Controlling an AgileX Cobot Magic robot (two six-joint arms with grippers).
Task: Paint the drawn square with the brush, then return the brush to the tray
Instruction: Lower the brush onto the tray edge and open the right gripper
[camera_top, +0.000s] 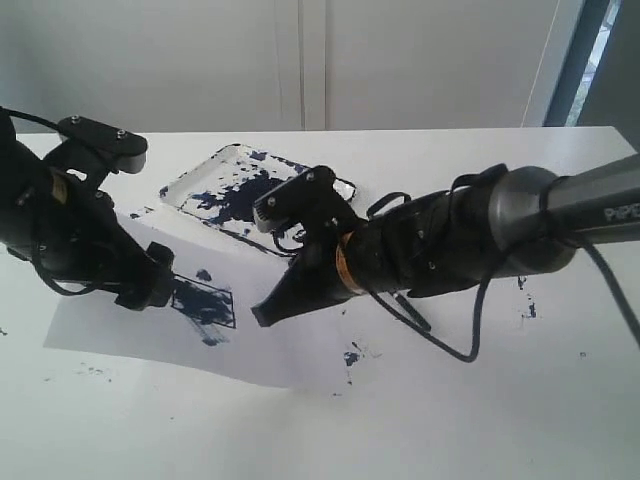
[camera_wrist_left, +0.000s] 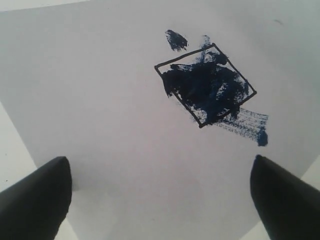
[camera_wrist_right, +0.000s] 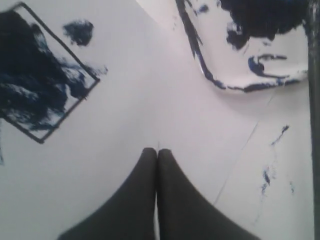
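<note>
Obliquely across table (camera_top: 480, 420), long axis of tray (camera_top: 192, 182)

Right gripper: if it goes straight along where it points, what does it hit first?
Most likely bare paper, in the gap between the painted square and the tray. Nothing else sits ahead of the shut right gripper. Height above the sheet is unclear.

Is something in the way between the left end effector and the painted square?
Nothing visible. Only bare white paper lies between the open left end effector and the drawn square.
</note>
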